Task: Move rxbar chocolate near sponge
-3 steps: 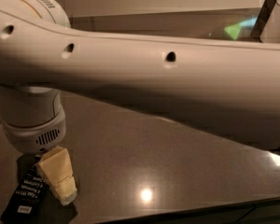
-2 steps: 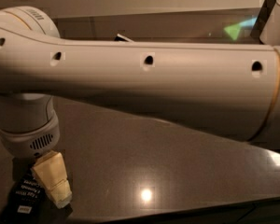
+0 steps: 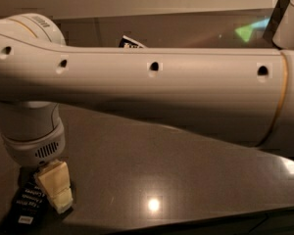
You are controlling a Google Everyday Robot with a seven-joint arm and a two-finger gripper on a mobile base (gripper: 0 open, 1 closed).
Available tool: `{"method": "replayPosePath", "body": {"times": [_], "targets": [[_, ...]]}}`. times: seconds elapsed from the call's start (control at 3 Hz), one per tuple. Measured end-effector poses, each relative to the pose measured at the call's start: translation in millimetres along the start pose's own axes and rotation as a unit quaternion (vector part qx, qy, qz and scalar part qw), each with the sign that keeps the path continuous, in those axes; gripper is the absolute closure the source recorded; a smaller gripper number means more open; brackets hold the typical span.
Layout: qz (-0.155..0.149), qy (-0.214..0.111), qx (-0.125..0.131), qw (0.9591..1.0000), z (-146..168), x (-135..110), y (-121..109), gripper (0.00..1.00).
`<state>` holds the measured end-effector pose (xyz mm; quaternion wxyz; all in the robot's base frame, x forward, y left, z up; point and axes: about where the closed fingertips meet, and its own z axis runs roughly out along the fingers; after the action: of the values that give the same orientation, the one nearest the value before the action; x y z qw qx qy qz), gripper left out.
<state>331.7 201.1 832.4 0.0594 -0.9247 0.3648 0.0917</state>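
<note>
The rxbar chocolate [image 3: 25, 205] is a flat black wrapper bar with white lettering, lying on the dark tabletop [image 3: 186, 180] at the lower left. My gripper [image 3: 55, 194] hangs from the wrist at the lower left, its pale tip down at the bar's right edge and partly covering it. My big white arm [image 3: 157, 97] spans the whole view. The sponge is out of view.
A black-and-white packet corner [image 3: 132, 43] peeks above the arm at the back of the table. The table's front edge [image 3: 220, 219] runs along the bottom right. A green glint [image 3: 246, 32] shows at the upper right.
The gripper has shifted a little to the left over the bar. The arm has sunk slightly in view, uncovering the packet corner behind it.
</note>
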Motion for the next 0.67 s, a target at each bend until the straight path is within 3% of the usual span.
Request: {"method": "replayPosePath", "body": {"times": [0.67], "targets": [[0.000,-0.006,0.009,0.9999,-7.8,3.0,-0.5,0.65]]}}
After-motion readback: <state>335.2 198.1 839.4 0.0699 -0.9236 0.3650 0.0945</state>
